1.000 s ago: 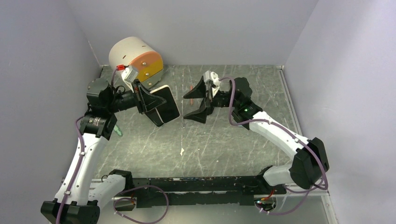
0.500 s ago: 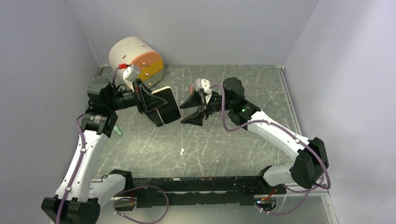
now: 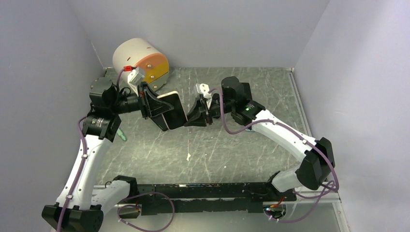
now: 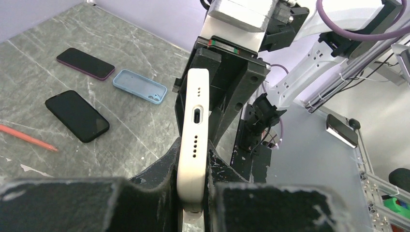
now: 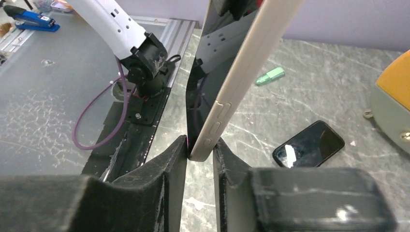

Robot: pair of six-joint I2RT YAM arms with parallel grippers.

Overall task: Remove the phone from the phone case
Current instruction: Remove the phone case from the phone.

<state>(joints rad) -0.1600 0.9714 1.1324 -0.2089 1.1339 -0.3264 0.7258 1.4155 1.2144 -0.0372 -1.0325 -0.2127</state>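
Grey marbled tabletop (image 4: 145,130): two black phones (image 4: 77,115), purple-edged phone (image 4: 85,63), blue case (image 4: 139,86) and red pencil (image 4: 28,137) are laid flat, all apart.

Tally: 4 phones, 2 cases, 1 red pencil (image 4: 29,137), 1 green item (image 5: 270,76), 1 round drum (image 3: 140,60).
Phones: 1 cased phone (image 5: 208,82), 2 black phones (image 4: 77,116), 1 purple-edged phone (image 4: 84,63). Cases: 1 cream case (image 5: 251,58), 1 blue case (image 4: 140,86).

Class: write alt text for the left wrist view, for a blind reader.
A cream-cased phone, charging port toward the camera, stands edge-on, clamped in the left end effector. On the table behind lie two dark phones, a blue case and a pencil.
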